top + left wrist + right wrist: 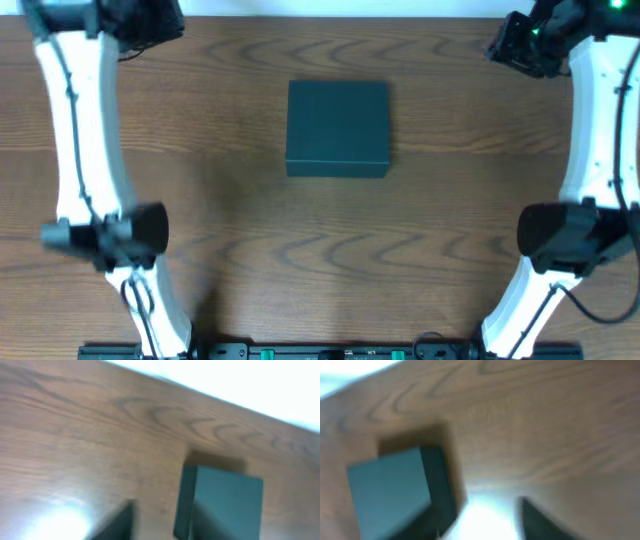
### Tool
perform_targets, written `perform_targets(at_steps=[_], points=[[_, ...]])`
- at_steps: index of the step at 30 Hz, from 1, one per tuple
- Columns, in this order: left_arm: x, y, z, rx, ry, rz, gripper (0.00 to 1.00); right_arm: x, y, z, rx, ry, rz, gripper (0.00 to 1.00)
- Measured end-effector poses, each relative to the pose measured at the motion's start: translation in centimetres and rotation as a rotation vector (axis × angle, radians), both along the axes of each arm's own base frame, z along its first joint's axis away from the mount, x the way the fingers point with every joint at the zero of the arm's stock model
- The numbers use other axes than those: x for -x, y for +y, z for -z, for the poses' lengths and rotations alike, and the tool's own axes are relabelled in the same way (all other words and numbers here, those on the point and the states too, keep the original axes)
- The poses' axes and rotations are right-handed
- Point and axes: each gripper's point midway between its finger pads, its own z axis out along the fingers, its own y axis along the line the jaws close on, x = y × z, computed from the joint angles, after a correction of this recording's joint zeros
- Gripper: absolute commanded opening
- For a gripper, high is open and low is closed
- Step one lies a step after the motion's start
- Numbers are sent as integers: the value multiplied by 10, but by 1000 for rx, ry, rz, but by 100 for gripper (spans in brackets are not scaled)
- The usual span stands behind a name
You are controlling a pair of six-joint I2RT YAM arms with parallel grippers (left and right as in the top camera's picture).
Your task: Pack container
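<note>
Prying at the shut box (337,128) could slide it across the table (200,150). How wide the left gripper (150,25) and right gripper (520,45) stand, I cannot tell.

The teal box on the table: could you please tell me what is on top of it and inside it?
Nothing lies on the teal box; its lid is bare. The lid is shut, so the inside is hidden.
</note>
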Motion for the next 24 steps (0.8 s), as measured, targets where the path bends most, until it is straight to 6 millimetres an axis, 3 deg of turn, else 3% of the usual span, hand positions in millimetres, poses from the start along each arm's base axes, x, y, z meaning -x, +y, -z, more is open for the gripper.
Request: perform_targets(at_steps=[3,7,10,13,15,17,19,22,24], points=[[49,-3,-40,-51,-39,40,95,27,7,-25,45,-7,-47,99],[101,-3,-68,-93,-56,68,96,62,16,-75,97,-106,-99,99],[119,-4,-87,-118,-117,86,95,90,25,-105,124,-170,-144,99],[149,-5,-116,-139,-213,97,95,132,32,-133,145,-220,-182,97],[191,-10,-150,-142,-333,103,95,164,31,-157,166,-288,-192,96],[224,-16,-172,-134,-422,116,95,184,32,-172,175,-343,-194,96],[272,-23,-196,-131,-542,130,95,213,34,-186,179,-405,-198,96],[341,-26,-214,-148,-685,124,95,265,38,-201,180,-501,-206,96],[386,-26,-211,-163,-750,110,95,305,39,-204,185,-564,-205,96]])
